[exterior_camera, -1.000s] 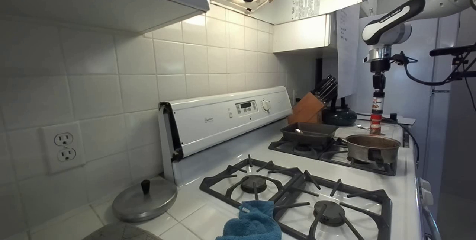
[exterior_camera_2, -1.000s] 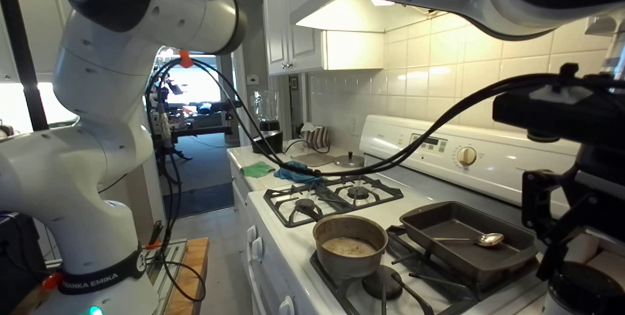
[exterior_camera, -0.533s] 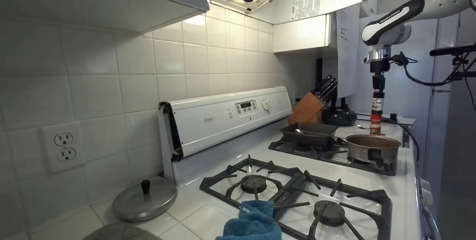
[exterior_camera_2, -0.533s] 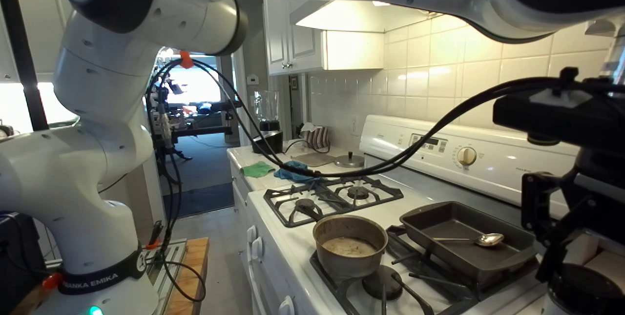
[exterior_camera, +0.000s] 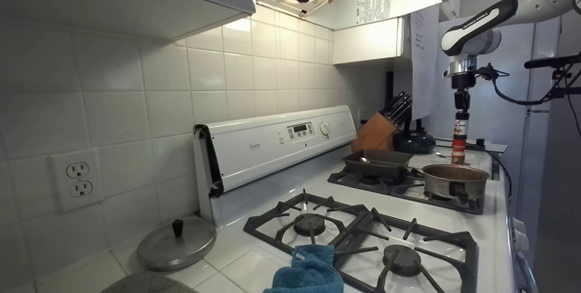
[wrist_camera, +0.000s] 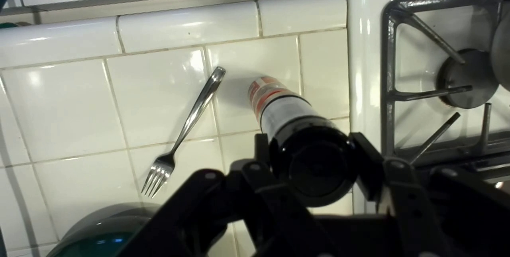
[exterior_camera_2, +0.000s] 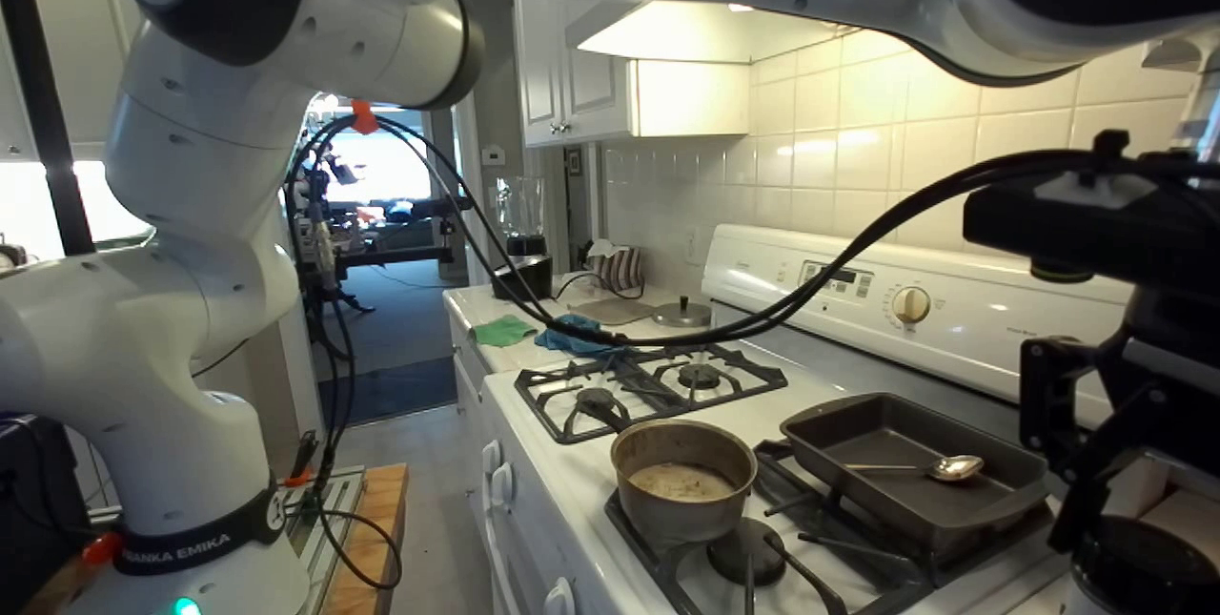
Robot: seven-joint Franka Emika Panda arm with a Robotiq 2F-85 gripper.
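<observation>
Evidently, end effector (wrist_camera: 312, 161) clamped round top of black-capped bottle (wrist_camera: 287, 112); latter straight below it, long axis near upright, over counter (wrist_camera: 65, 107) near corner where rounded edge meets stove (wrist_camera: 364, 89) (base touching or not, cannot tell). Fork (wrist_camera: 198, 106) beside, apart.

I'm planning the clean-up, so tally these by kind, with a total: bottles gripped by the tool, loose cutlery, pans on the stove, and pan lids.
Bottles gripped: 1 (black-capped bottle, in the tool)
Loose cutlery: 2 (fork, spoon)
Pans: 2 (saucepan, baking pan)
Pan lids: 1 (metal lid)
Total: 6
</observation>
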